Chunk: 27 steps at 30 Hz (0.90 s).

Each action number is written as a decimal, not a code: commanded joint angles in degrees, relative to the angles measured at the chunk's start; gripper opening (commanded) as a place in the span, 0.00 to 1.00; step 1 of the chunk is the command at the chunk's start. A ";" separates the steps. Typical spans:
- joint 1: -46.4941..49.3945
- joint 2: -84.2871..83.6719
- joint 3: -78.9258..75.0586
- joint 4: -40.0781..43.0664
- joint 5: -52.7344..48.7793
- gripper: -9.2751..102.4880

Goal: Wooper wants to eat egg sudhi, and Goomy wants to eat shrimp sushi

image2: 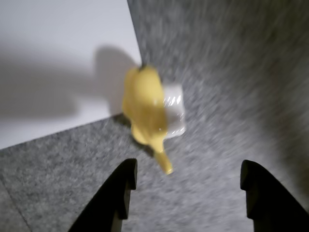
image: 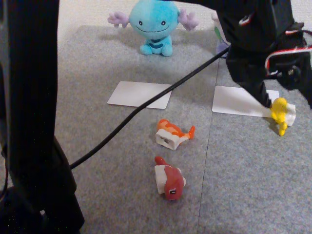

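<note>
Below the spread pincer lies glossy, curved egg sudhi.

We see a soft, fuzzy plush Wooper on rough grey carpet. The egg sudhi looks like glossy plastic, the white sheets smooth and matt.
</note>
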 commanded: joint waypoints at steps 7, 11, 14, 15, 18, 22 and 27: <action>-1.76 -8.70 -14.68 1.14 -2.46 0.31; -1.85 -12.83 -18.81 6.06 -2.37 0.33; -1.85 -13.62 -21.27 8.70 -2.11 0.38; -1.85 -13.80 -21.71 9.58 -2.11 0.39; -2.11 -13.97 -21.88 11.60 -2.46 0.39; -2.46 -14.06 -21.71 13.10 -1.49 0.39; -2.46 -14.15 -21.45 14.06 -0.70 0.39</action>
